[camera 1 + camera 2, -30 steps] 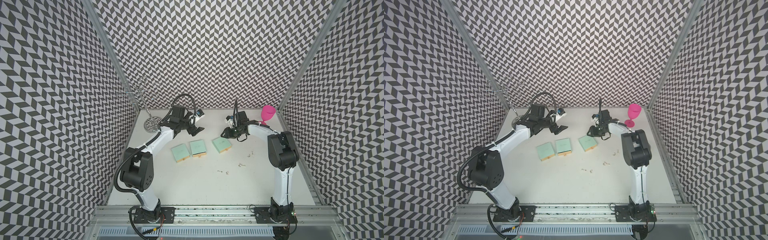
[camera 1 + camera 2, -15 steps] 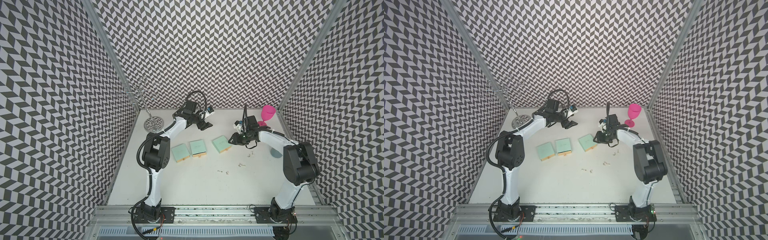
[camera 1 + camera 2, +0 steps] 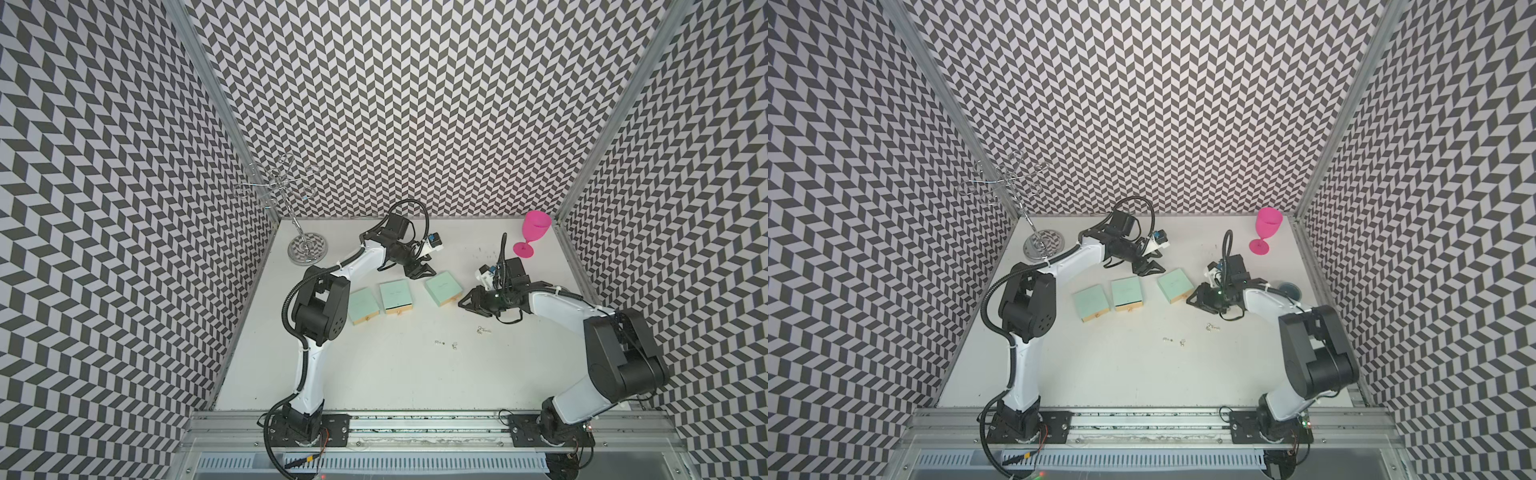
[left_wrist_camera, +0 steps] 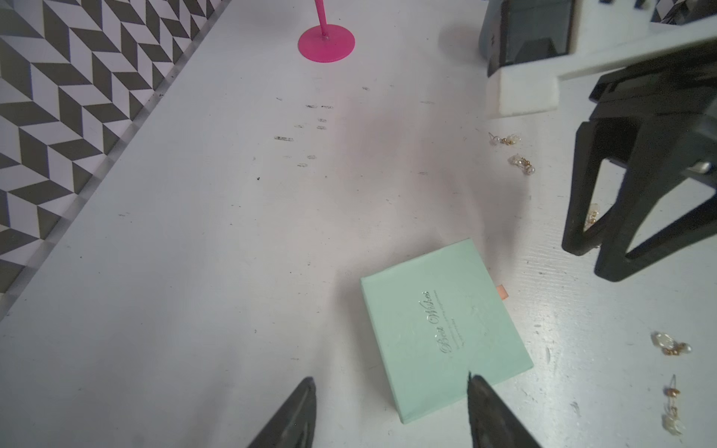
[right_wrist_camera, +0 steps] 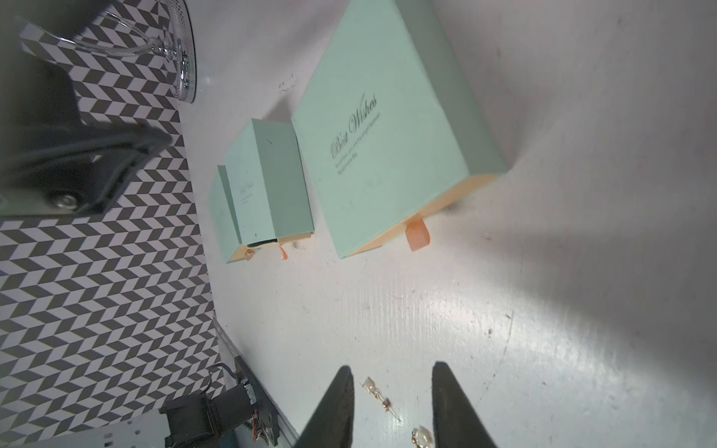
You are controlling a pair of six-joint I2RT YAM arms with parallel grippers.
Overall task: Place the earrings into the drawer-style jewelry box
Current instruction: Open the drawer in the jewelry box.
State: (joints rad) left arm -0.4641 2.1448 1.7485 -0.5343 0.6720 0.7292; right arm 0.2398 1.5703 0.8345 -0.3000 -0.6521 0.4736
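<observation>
**Grippers flanking the right box, earrings lying loose**

Three mint boxes are sitting in a row across the middle of the table (image 3: 374, 382): left box (image 3: 364, 306), middle box (image 3: 397, 296) and right box (image 3: 444, 288). Each is turning its peach drawer end toward the front edge. The right box's orange tab (image 5: 418, 234) is sticking out on that side.

The earrings (image 3: 484, 330) are lying loose on the table, nearer the front edge than the boxes. One cluster is lying right of centre and a second cluster (image 3: 439, 343) near centre.

The left gripper (image 3: 420, 273) is hanging just beside the right box's far corner, jaws apart. That corner is showing between its fingers (image 4: 295, 415); I cannot tell whether they are touching it.

The right gripper (image 3: 463, 302) is hanging just beside the same box's right side, jaws apart. One earring (image 5: 378, 391) is showing on the table between its fingers (image 5: 335, 407), contact unclear. In the left wrist view this gripper is partly covering another earring (image 4: 591, 219).

A pink goblet (image 3: 534, 232) is standing upright in the far right corner. A chrome stand (image 3: 306, 249) is standing in the far left corner. Both are well apart from the boxes.
</observation>
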